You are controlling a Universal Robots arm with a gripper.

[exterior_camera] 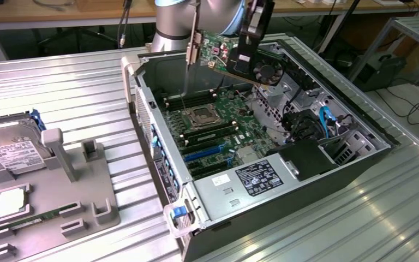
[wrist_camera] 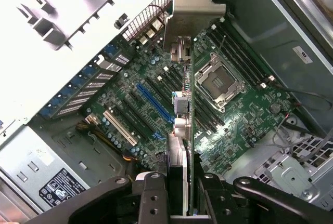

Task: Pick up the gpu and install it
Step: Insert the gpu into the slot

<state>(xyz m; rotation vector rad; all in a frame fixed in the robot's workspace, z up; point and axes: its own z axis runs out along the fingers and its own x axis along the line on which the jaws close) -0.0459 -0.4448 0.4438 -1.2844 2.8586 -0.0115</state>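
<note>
Tool grips the gpu, its two dark fingers closed partway onto the card's faces, one on each side. In the wrist view the gpu is seen edge-on, running away from the tool to its silver bracket at the far end. The card is in the air, clear of the boards below it, above the far end of the open computer case. In the exterior view it hangs tilted, with the bracket toward the exterior view's left and a round black fan on its lower right part.

The case lies on its side on the ribbed metal surface, open side up. The green motherboard fills its floor, with the CPU socket near the middle and blue slots toward the near end. A labelled power supply fills the case's near end. Near the surface's edge at the exterior view's left stands a grey holder, a silver hard drive propped in it.
</note>
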